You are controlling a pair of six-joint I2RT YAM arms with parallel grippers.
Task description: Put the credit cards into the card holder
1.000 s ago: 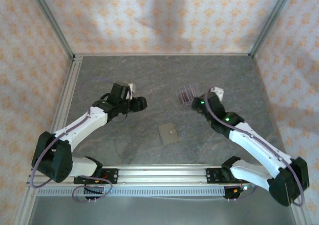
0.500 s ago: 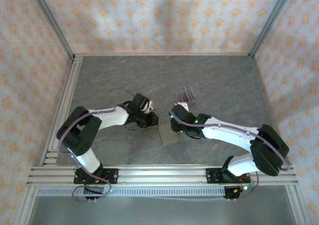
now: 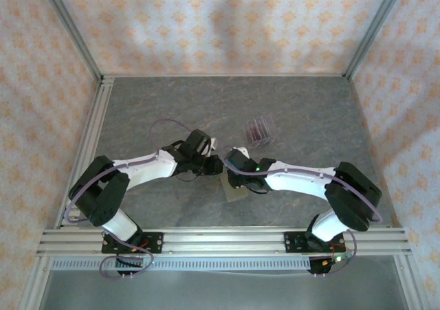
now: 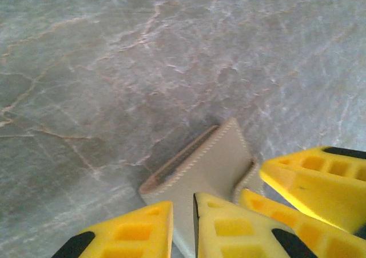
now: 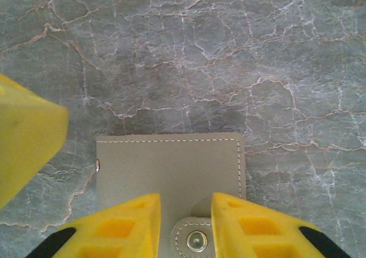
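The olive-tan card holder [image 3: 238,190] lies shut and flat on the grey table. Both grippers meet over its far edge. My left gripper [image 3: 214,164] hangs over one end of the card holder [image 4: 211,161]. Its yellow fingers [image 4: 137,229] leave only a narrow gap [image 4: 183,203], with nothing pinched between them. My right gripper [image 5: 186,203] is open over the card holder [image 5: 171,163] and straddles its snap tab [image 5: 197,239]. The maroon credit cards [image 3: 258,128] stand in a clear slotted stand behind the grippers.
The clear stand [image 3: 265,133] sits just behind the right arm's forearm. Aluminium rails [image 3: 89,138] and patterned walls close in the table. The right gripper's yellow fingers [image 4: 311,181] crowd the left wrist view.
Both arms have swung in from their spread positions and now hang over the wallet. In the last half second the grippers drew closer together over its far edge.
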